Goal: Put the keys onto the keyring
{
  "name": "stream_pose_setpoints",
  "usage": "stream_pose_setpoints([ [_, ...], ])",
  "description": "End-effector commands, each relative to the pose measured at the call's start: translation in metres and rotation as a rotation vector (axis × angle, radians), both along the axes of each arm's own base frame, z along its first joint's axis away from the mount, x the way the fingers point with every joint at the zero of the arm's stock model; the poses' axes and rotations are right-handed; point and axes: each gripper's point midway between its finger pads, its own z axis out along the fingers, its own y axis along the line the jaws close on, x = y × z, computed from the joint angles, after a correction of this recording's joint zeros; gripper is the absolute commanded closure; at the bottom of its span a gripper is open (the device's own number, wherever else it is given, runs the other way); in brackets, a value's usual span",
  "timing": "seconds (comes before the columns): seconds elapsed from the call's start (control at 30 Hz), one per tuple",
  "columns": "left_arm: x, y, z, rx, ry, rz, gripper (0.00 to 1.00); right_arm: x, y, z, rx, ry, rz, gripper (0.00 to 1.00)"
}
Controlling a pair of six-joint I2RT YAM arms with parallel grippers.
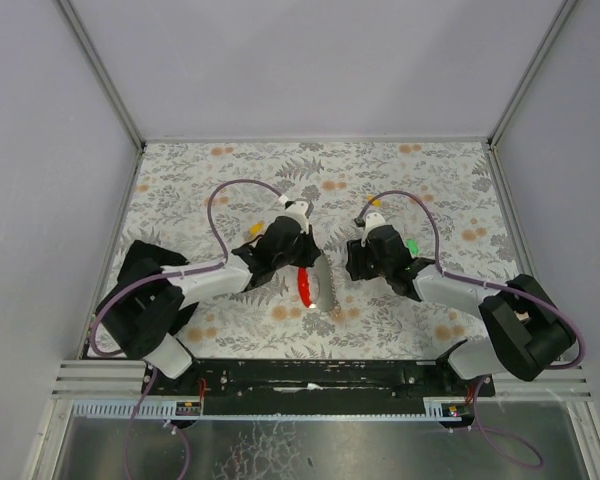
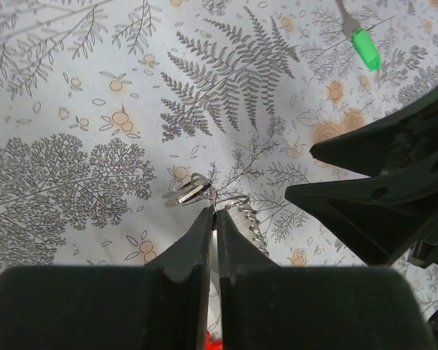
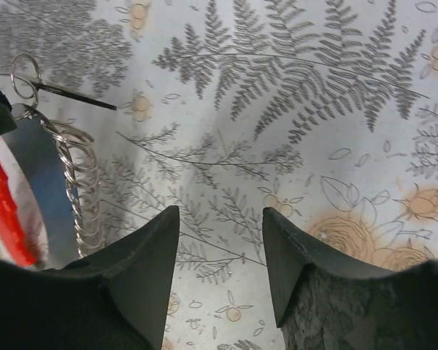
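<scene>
A fern-printed cloth covers the table between pale walls. Over its middle hangs the keyring, its red loop and grey tab just under the left gripper; that gripper's fingers are pressed together on thin wire where a small metal ring meets the chain. The right gripper hovers just beside, fingers spread and empty; the green key rests on the cloth by the right wrist, apart from both. The step in hand looks like fetching a key; the right arm should close on the green cap rather than the slim blade, leaving the key's hole free, while the left holds the ring steady.
</scene>
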Motion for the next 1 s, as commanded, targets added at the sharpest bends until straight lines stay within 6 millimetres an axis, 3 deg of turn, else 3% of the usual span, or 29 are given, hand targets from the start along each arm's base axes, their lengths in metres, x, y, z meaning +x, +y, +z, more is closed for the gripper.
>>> stream_pose_setpoints([
  [0.0, -0.007, 0.008, 0.020, 0.060, -0.094, -0.102, 1.00, 0.008, 0.026, 0.037, 0.116, -0.103, 0.108, 0.44],
  [0.23, -0.022, 0.017, 0.053, 0.107, -0.184, -0.214, 1.00, -0.007, 0.039, 0.075, 0.239, -0.230, 0.229, 0.44],
  [0.4, -0.033, 0.014, 0.083, 0.085, -0.236, -0.298, 1.00, -0.011, 0.029, 0.117, 0.304, -0.424, 0.218, 0.38],
  [0.7, -0.050, 0.015, 0.107, 0.118, -0.231, -0.417, 1.00, -0.031, 0.033, 0.152, 0.324, -0.670, 0.391, 0.31],
  [0.8, -0.055, 0.015, 0.115, 0.128, -0.234, -0.452, 1.00, -0.033, 0.033, 0.151, 0.282, -0.709, 0.437, 0.35],
  [0.97, -0.060, 0.016, 0.120, 0.137, -0.227, -0.488, 1.00, -0.040, 0.042, 0.156, 0.311, -0.802, 0.516, 0.53],
])
